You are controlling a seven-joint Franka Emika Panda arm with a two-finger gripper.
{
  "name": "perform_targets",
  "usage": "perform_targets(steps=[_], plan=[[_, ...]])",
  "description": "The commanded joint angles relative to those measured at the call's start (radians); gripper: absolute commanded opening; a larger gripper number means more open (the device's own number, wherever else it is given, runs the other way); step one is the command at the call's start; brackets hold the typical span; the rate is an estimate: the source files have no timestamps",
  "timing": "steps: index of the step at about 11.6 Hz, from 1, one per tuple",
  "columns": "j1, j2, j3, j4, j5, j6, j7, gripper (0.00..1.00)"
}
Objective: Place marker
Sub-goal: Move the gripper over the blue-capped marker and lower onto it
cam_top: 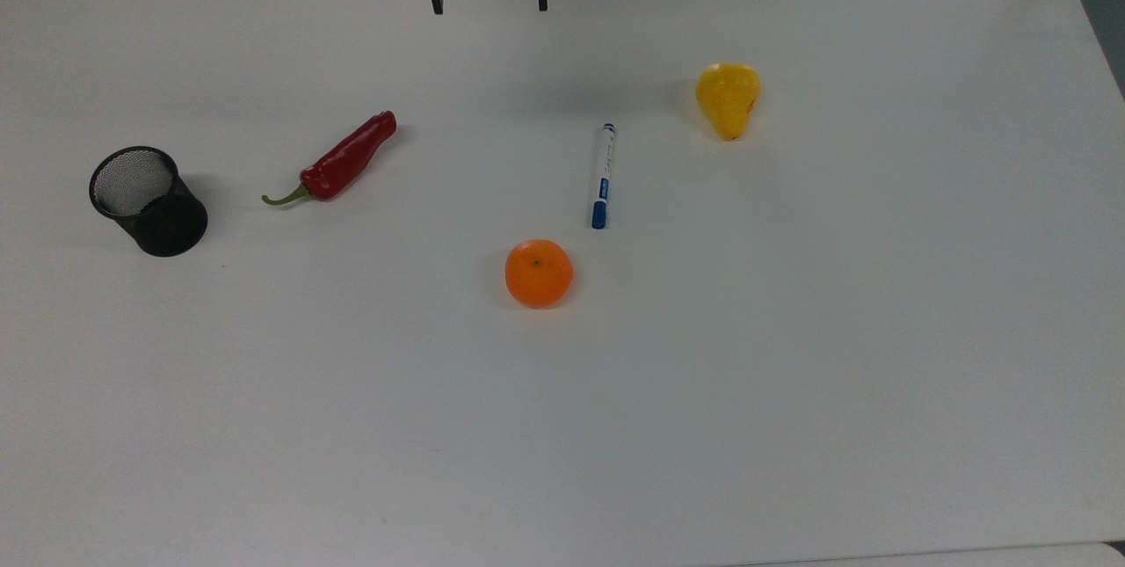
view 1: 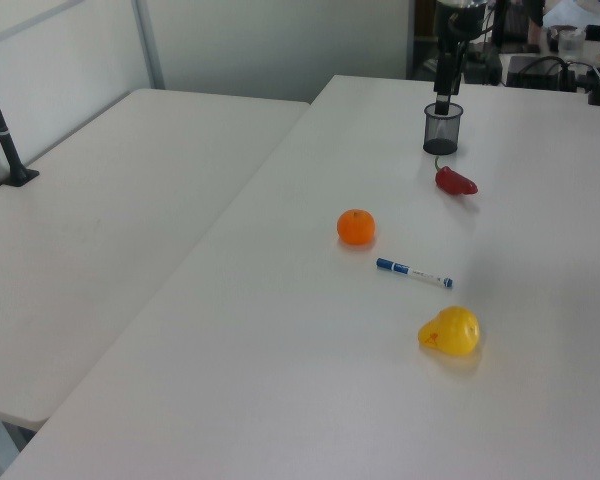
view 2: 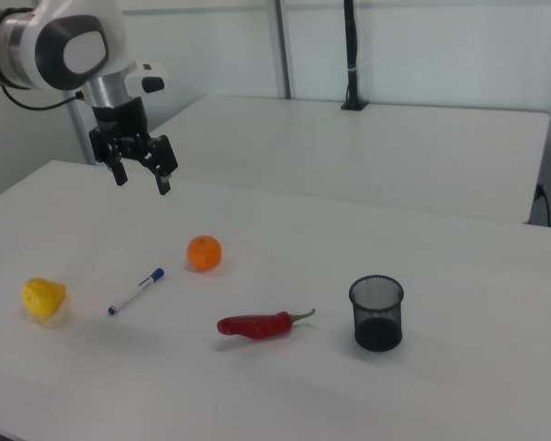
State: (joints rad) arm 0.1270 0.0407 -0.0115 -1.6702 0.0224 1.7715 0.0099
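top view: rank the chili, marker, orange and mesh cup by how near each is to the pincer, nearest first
1. Chili, below and left of the pincer; marker, below and right. Too close to call.
2. Orange, farther down, near the middle.
3. Mesh cup, far at the top view's left.

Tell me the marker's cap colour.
Blue, on a white barrel; the marker shows best in the top view.
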Motion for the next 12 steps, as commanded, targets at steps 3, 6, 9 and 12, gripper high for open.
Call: perform_targets(steps=[3,6,9,12], plan=[[0.02,0.036,-0.004,-0.12,-0.007,0.213,-0.005,1.0],[0.055,0.08,-0.004,-0.15,-0.004,0.268,0.065,1.0],[0.086,0.134,-0.004,-0.16,-0.016,0.304,0.127,1.0],[0.124,0.195,-0.004,-0.16,-0.022,0.345,0.174,1.0]])
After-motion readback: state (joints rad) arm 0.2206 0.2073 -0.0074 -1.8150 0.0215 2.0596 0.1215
